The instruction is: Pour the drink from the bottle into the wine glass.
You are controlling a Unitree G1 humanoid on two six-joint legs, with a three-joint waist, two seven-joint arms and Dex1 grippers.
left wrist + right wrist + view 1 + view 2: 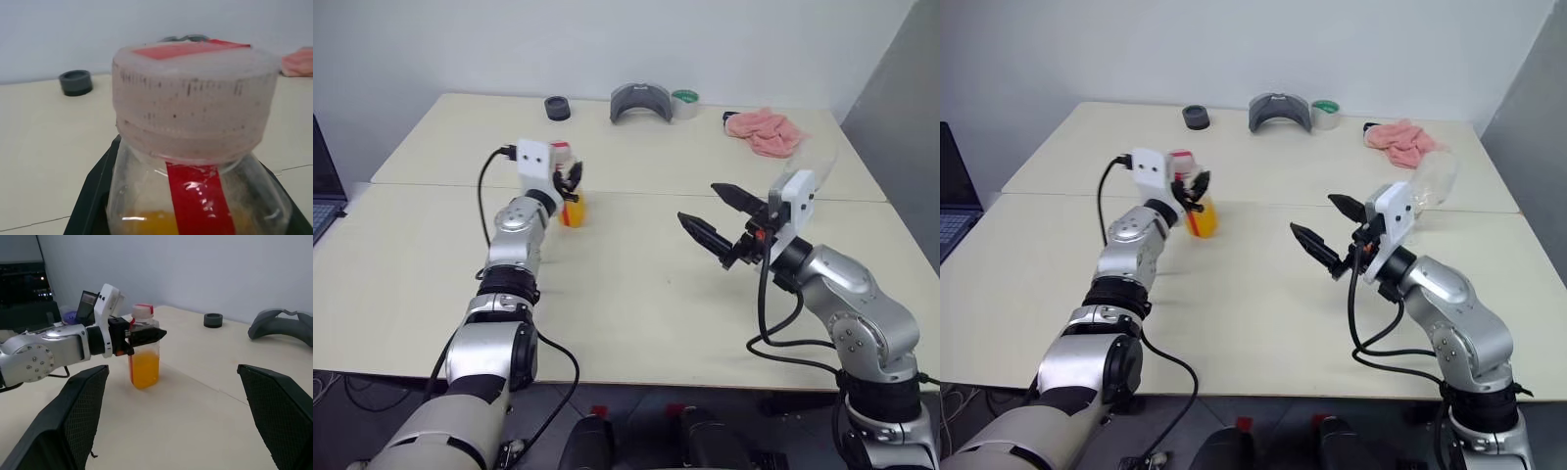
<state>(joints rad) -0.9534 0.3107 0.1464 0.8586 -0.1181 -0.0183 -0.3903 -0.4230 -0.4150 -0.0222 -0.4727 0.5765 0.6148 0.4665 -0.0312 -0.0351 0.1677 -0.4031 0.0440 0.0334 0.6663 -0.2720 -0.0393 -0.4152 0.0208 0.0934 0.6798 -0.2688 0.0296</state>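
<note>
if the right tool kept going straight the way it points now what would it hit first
Probably the bottle, held upright above the table by the left tool. The open right tool points toward it over bare tabletop, though depth is hard to judge.

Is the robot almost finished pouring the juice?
No, it's just starting. The left gripper has shut its jaws on the bottle, which is held upright above the table with its cap on and the drink inside. The right gripper waits open. Uncapping and pouring into the wine glass are left.

No legible text; bottle (195,147) label strip apparently plain red.
</note>
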